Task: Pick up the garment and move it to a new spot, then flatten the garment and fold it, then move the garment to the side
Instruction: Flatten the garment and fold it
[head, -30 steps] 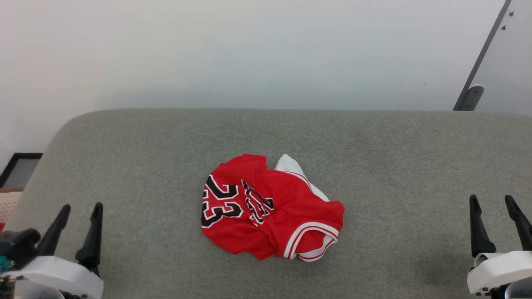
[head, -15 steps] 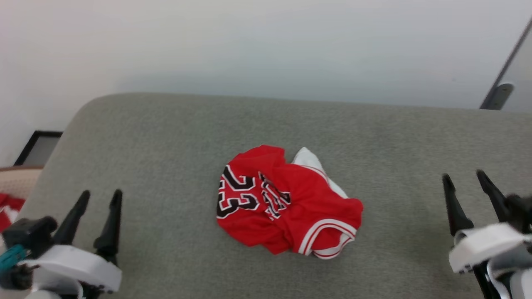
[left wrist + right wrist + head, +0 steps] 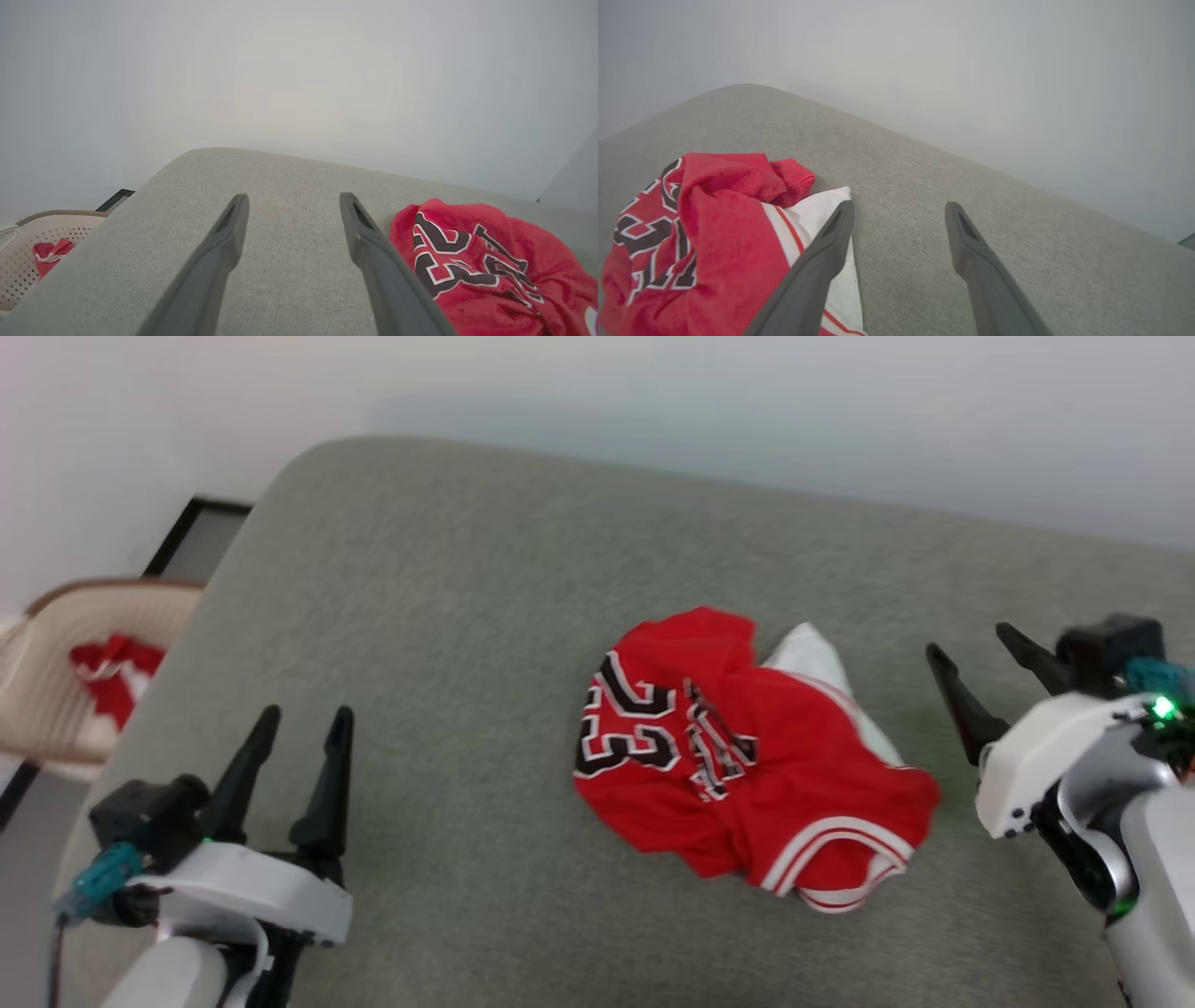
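Observation:
The garment (image 3: 747, 756) is a red jersey lying crumpled on the grey cushioned surface (image 3: 448, 616), with black number 23, a white sleeve at its far side and striped trim at the near right. Off to its lower left my left gripper (image 3: 303, 723) stands open over bare cushion. My right gripper (image 3: 971, 649) is open just right of the jersey. In the left wrist view the garment (image 3: 481, 266) lies right of the open fingers (image 3: 224, 242). In the right wrist view the left finger (image 3: 822, 261) hangs over the white sleeve (image 3: 817, 214).
A beige perforated basket (image 3: 65, 663) holding red cloth stands off the cushion's left end, also seen as the basket (image 3: 28, 252) in the left wrist view. A dark frame (image 3: 191, 537) leans at the pale wall behind. The cushion's rounded far-left corner drops off.
The head camera has swung left and down, so the whole scene shifted right. The right gripper has dropped a little and come in toward the jersey, closing most of the gap; the left one has not moved. The jersey lies as before.

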### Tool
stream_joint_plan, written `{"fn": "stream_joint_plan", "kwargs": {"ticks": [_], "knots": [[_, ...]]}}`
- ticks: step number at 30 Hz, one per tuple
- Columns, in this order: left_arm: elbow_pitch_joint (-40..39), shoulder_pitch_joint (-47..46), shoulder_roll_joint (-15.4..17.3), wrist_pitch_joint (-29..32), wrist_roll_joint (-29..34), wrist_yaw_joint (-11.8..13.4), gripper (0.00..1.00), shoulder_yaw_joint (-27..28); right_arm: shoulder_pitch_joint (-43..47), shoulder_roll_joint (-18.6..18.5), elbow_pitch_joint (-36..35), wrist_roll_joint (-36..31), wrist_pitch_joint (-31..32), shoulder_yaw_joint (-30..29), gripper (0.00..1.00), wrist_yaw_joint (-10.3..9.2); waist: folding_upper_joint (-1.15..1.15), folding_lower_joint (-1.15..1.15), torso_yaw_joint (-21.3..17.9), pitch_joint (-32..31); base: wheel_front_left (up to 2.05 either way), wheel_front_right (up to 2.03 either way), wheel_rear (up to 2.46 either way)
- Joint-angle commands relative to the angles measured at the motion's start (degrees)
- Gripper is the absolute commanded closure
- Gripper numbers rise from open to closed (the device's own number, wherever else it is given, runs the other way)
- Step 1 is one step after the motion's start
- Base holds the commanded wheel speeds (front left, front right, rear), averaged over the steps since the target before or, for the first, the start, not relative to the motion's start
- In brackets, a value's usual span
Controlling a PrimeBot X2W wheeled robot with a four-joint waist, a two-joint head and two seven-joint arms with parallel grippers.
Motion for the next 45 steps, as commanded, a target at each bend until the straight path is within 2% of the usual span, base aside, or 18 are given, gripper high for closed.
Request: {"fn": "stream_joint_plan", "kwargs": {"ticks": [1,13,16,17,19,27,35,41,45], "knots": [[0.90,-1.11,-0.98,-0.63,0.60,0.56,0.00,-0.11,-1.89,-1.05,1.30,1.16,0.97,2.19,0.00,-0.08,0.00,0.00,4.56,4.32,0.00,0.00,0.00],[5.97,-4.73,-5.34,-1.85,1.00,-1.30,0.00,-0.82,-8.01,-5.06,11.09,9.77,11.30,12.57,0.00,-0.08,0.00,0.00,8.20,7.32,0.00,0.00,0.00],[6.64,-5.25,-5.65,-1.88,1.03,-1.60,0.00,-0.82,-8.80,-6.01,12.83,9.67,13.19,14.19,0.00,-0.08,0.00,0.00,8.43,7.54,0.00,0.00,0.00],[7.22,-5.52,-5.93,-1.98,1.04,-2.13,0.00,-0.72,-8.80,-6.14,14.46,10.29,14.86,15.79,0.53,-0.08,0.00,0.00,8.51,7.70,0.00,0.00,0.00],[7.78,-5.75,-6.13,-2.09,0.94,-2.46,0.00,-0.57,-9.35,-6.65,15.63,10.10,14.92,16.75,1.00,-0.08,0.00,0.00,8.49,7.72,0.00,0.00,0.00],[9.40,-5.32,-5.07,-2.30,1.28,-2.70,0.00,0.63,-11.51,-6.10,17.03,11.64,11.56,12.73,1.00,-0.09,0.00,0.00,6.05,5.94,0.00,0.00,0.00],[8.29,-3.58,-2.74,-1.81,1.20,-2.13,0.00,1.77,-7.34,-9.20,12.03,12.26,12.30,6.66,1.00,-0.09,0.00,0.00,1.79,3.24,0.00,0.00,0.00],[6.14,-1.95,-0.63,-0.40,1.26,-1.08,0.00,2.29,0.53,-11.71,7.40,9.65,13.99,-3.03,1.00,-0.09,0.00,0.00,-2.14,1.38,0.00,0.00,0.00],[4.74,-1.52,0.19,0.54,0.94,-0.53,0.00,2.46,6.56,-11.27,5.69,6.95,15.33,-10.56,1.00,-0.09,0.00,0.00,-4.15,0.64,0.00,0.00,0.00]]}}
